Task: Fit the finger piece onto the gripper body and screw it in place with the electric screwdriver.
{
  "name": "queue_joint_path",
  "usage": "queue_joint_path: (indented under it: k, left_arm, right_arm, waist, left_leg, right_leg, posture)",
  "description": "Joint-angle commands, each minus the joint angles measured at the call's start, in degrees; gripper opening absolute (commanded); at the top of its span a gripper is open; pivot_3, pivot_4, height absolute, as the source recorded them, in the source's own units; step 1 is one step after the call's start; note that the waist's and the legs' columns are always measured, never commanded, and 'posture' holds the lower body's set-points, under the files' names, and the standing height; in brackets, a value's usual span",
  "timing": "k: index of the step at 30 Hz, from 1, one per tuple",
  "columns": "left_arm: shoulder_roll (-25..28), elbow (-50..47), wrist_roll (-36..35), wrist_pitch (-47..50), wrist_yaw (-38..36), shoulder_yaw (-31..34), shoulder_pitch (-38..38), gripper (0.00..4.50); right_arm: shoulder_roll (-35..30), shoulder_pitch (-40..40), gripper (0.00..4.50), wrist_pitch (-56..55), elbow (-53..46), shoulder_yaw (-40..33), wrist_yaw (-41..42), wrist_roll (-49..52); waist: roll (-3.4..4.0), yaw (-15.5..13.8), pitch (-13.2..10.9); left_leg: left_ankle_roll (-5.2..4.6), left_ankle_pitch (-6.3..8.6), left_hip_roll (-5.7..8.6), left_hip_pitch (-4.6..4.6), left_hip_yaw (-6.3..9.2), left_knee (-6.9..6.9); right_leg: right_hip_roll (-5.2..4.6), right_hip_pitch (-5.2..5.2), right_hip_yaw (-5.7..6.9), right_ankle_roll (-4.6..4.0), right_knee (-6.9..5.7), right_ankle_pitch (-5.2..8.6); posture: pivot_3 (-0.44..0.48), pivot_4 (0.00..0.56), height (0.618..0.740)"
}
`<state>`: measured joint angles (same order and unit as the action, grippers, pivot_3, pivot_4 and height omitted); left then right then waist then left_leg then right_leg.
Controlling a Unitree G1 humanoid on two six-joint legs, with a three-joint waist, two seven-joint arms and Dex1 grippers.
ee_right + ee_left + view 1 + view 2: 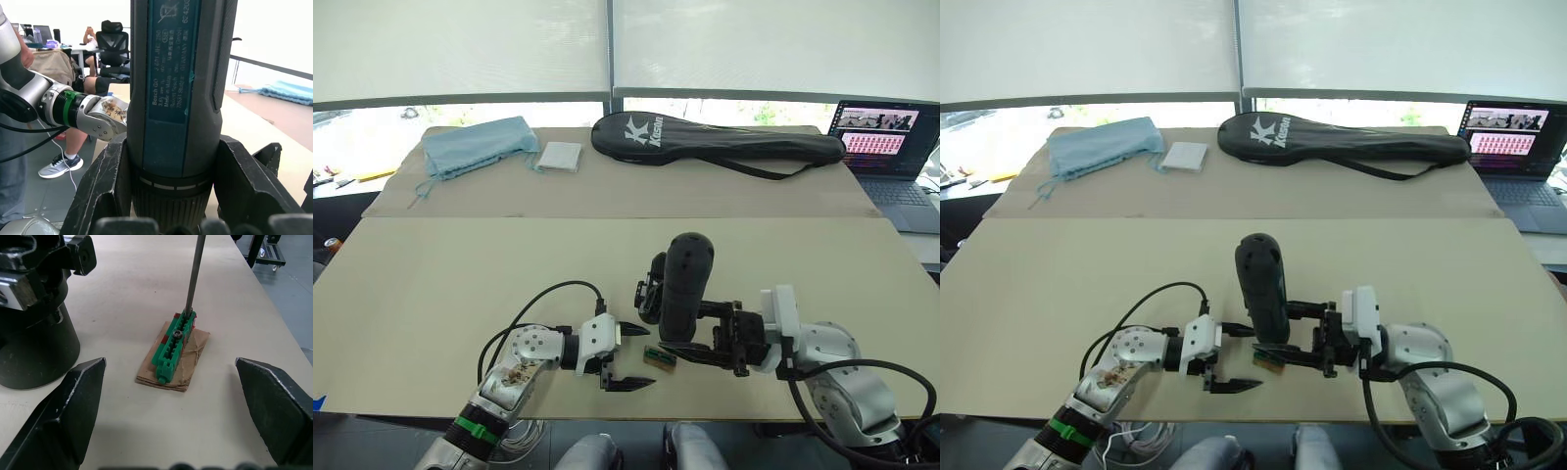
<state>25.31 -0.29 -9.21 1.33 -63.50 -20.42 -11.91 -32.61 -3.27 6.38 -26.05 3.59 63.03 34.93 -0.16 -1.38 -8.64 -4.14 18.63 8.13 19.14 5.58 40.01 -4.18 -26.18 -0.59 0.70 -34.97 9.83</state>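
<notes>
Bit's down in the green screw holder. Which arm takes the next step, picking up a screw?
Right, probably. The right gripper is clamped on the electric screwdriver, whose bit already stands in the green screw holder. The left gripper is open and empty beside it, free to steady the holder.

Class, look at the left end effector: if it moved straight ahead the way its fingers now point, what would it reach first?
Probably the green screw holder on its brown card, where the screwdriver's bit stands. It lies between the open fingers of the left end effector. Depth is uncertain.
</notes>
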Motion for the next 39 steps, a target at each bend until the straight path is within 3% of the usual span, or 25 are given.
queue_joint_path:
  k: [1, 39]
  left_arm:
    - [-0.1, 1.3, 0.5, 0.6, 0.1, -1.2, 1.5, 4.50]
    - [-0.1, 1.7, 0.8, 0.1, 0.1, -1.2, 1.9, 4.50]
  right_arm:
    - [-0.4, -0.5, 1.92, 0.0, -3.2, -1.8, 0.0, 2.2]
    - [0.0, -0.7, 1.92, 0.7, -3.2, -1.6, 0.2, 3.0]
  waist:
    - [0.00, 0.0, 0.0]
    - [0.01, 0.0, 0.0]
  left_leg:
    - [0.00, 0.00, 0.00, 0.00, 0.00, 0.00]
    - [0.00, 0.00, 0.00, -0.01, 0.00, 0.00]
  right_leg:
    - [0.00, 0.00, 0.00, 0.00, 0.00, 0.00]
    - [0.00, 0.00, -0.01, 0.00, 0.00, 0.00]
  posture:
    - [0.000, 0.150, 0.740]
    - [0.000, 0.150, 0.740]
